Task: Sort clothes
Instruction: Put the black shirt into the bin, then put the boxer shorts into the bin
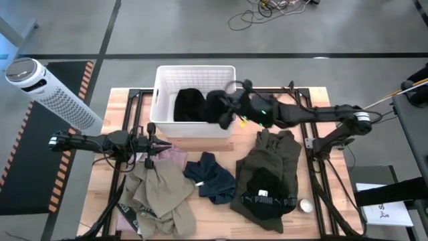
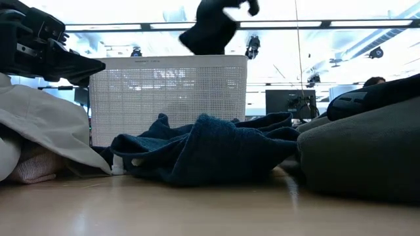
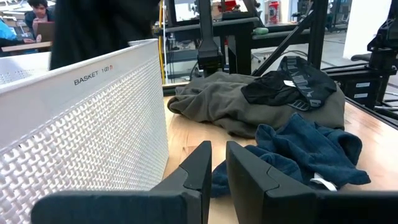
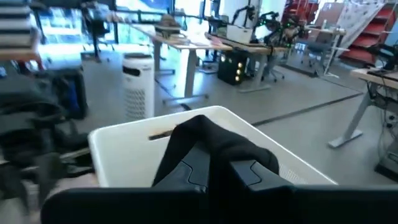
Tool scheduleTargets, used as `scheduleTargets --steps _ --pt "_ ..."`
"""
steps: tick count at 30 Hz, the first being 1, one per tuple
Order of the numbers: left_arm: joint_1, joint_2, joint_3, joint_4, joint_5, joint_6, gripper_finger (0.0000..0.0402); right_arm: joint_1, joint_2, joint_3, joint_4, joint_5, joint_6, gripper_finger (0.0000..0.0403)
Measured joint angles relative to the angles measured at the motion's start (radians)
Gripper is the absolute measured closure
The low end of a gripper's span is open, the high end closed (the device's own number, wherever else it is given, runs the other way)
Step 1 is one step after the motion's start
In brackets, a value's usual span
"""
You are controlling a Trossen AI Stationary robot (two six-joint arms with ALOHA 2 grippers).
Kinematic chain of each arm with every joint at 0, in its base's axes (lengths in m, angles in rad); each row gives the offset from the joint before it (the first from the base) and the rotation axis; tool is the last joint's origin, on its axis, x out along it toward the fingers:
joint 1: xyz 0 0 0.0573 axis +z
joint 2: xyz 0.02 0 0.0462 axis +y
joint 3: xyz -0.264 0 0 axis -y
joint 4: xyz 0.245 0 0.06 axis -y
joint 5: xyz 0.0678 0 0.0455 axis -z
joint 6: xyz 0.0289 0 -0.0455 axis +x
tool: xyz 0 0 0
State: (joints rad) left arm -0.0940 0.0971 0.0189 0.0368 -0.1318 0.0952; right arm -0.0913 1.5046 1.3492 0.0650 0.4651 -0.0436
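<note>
the black garment point(image 1: 218, 107) hangs from the right gripper point(image 1: 229, 110) just above centre in the high view, over the right half of the white basket point(image 1: 162, 80); in the low view it dangles at top centre, clear of the rim. the fingers are clenched on its fabric. a second black garment point(image 1: 188, 105) already lies inside the basket. to do this step well, carry the load further inward, so that no fold hangs above the right wall, before you let go; a release here could drape cloth on the rim. left on the table, lower in the frame: the olive garment point(image 1: 271, 164) with a black piece point(image 1: 265, 194) on it at lower right, the dark teal garment point(image 1: 212, 177) at lower centre, the khaki garment point(image 1: 159, 194) and pink shirt point(image 1: 175, 155) at lower left. the left gripper point(image 1: 160, 146) waits at centre left beside the basket's near wall, fingers nearly closed on nothing.
</note>
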Motion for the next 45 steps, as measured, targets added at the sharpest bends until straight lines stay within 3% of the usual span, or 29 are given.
scheduleTargets --steps 8,19,24,34,40,45 --pt "0.0 0.004 0.0 0.0 0.0 0.0 0.0365 -0.12 0.233 0.271 -0.16 -0.049 -0.011 0.0386" --pt "0.0 0.017 -0.001 0.0 0.0 0.0 0.0365 -0.129 0.449 0.796 -0.706 -0.056 -0.023 0.0202" --pt "0.0 0.022 -0.001 0.0 0.0 0.0 0.0365 -0.103 0.47 1.003 -0.969 -0.055 -0.069 0.0168" --pt "0.0 0.029 -0.001 -0.001 0.0 0.0 0.0365 0.024 0.29 0.981 -1.209 -0.077 -0.012 0.0241" --pt "0.0 0.031 -0.001 0.026 0.0 0.016 0.0365 0.141 0.24 0.98 -1.375 -0.103 0.063 0.0315" --pt "0.0 0.032 -0.001 0.051 0.0 0.019 0.0365 0.237 0.236 0.968 -1.581 -0.153 0.217 0.0387"
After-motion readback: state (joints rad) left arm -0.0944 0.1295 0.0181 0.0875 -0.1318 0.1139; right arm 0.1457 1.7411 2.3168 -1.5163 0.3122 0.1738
